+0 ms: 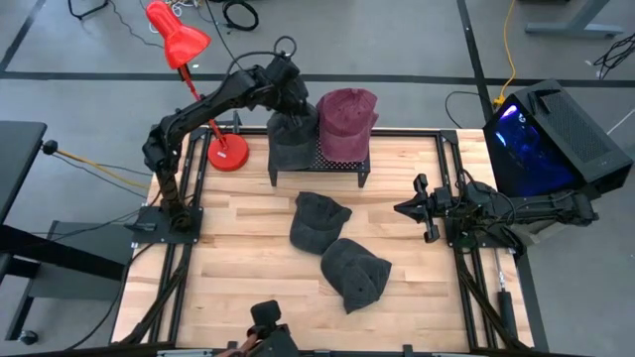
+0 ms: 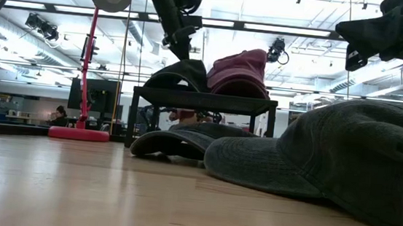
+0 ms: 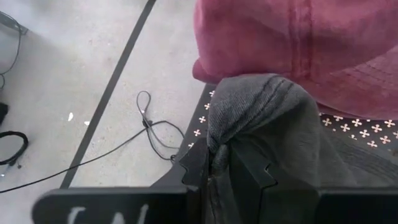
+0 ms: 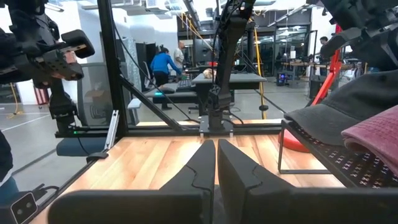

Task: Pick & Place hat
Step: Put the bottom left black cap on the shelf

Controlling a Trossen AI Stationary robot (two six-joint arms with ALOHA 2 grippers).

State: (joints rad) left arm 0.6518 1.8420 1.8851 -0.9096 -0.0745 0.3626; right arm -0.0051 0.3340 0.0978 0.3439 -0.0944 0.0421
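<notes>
A dark grey cap [image 1: 293, 139] sits on the black perforated rack [image 1: 342, 169] at the far middle, beside a maroon cap [image 1: 347, 121]. My left gripper [image 1: 290, 111] is over the rack, shut on the grey cap. It also shows in the left wrist view [image 3: 217, 165] and the low view [image 2: 185, 49]. Two more dark grey caps lie on the table, one at the middle [image 1: 317, 220] and one nearer [image 1: 354, 273]. My right gripper [image 1: 409, 208] hovers shut and empty at the right side, and shows in the right wrist view [image 4: 216, 163]. My left gripper pinches a bunched fold of the grey cap's crown [image 3: 225, 140] between its two fingers. The fingers come from above, slanting down from the far left. The cap's lower part rests on the rack [image 3: 205, 118] next to the maroon cap [image 3: 311, 50].
A red desk lamp [image 1: 189, 59] stands at the far left, its base [image 1: 228, 152] beside the rack. A lit computer case [image 1: 546, 139] stands off the table's right edge. A black hand-held device shows at the near edge. People show far off in the room.
</notes>
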